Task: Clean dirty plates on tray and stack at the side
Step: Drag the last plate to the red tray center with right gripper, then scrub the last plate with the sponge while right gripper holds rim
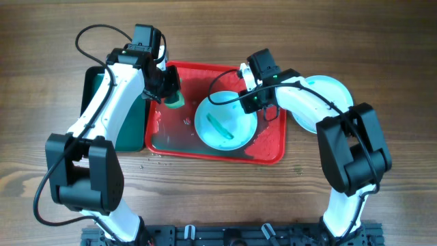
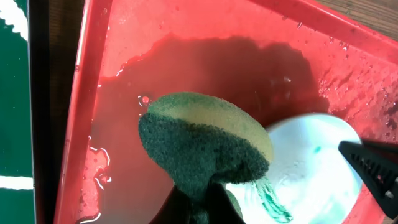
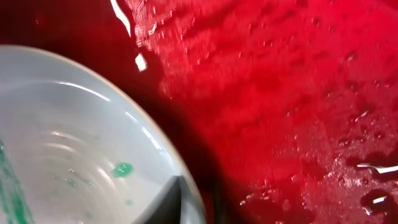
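Now, sponge (image 1: 175, 102) in left tool (image 1: 169, 96) near plate (image 1: 225, 126)

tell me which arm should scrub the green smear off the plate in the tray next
Left, probably. The left fingers hold the sponge over the red tray, beside the smeared plate, while the right fingers grip that plate's rim, apparently steadying it.

I've got the red tray (image 1: 171, 137) lying flat mid-table, its floor wet and glistening. One turquoise plate (image 1: 229, 126) sits right of centre in it, with a teal-green smear streaked across its middle and small green flecks nearer the rim. Off the tray, just beside its far-right corner, I see another pale plate (image 1: 329, 89) on the table, partly hidden.
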Robot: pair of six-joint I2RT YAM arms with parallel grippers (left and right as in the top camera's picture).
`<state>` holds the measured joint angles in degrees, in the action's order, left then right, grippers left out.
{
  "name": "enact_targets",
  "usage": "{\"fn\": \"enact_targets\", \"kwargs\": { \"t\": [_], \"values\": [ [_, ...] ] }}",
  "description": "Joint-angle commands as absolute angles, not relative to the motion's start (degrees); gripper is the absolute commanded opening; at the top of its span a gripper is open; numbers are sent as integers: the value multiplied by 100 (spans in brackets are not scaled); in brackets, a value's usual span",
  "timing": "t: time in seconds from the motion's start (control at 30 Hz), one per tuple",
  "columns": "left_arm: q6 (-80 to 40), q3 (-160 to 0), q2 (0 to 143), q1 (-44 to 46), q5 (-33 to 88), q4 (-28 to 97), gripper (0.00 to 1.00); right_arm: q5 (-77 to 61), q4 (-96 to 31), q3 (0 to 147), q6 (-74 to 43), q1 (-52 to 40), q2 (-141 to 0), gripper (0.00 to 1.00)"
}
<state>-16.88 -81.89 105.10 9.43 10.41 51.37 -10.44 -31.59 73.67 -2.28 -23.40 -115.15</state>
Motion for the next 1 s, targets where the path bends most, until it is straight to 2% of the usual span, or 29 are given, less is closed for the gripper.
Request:
{"fn": "enact_targets", "kwargs": {
  "t": [0.0, 0.03, 0.13, 0.23, 0.43, 0.6, 0.73, 0.97],
  "values": [
    [-1741, -8158, 10503, 961, 1107, 5122, 4, -1431, -3879, 7612, -845, -2340, -11655, 4],
    [-1741, -8158, 10503, 961, 1107, 5122, 4, -1691, -4250, 7850, -1494, -2340, -11651, 4],
    [-1739, -8158, 10503, 961, 1085, 5120, 4, -1894, -4187, 7933, -3177, -2340, -11681, 4],
    [-1739, -8158, 10512, 963, 1083, 5089, 4, -1898, -4160, 7918, -3597, -2346, -11747, 4],
    [-1162, -8158, 11185, 1243, 1090, 4574, 4, -2073, -4047, 7918, -3470, -2351, -11909, 4],
    [-292, -8158, 11946, 1844, 1098, 4285, 4, -2088, -4016, 7918, -3448, -2362, -11911, 4],
    [-198, -8158, 12291, 2139, 1155, 4163, 4, -2200, -4010, 7918, -3301, -2362, -11911, 4],
    [1544, -8160, 12372, 2331, 3601, 5190, 4, -2241, -4005, 7918, -3297, -2362, -11911, 4]
  ]
}}
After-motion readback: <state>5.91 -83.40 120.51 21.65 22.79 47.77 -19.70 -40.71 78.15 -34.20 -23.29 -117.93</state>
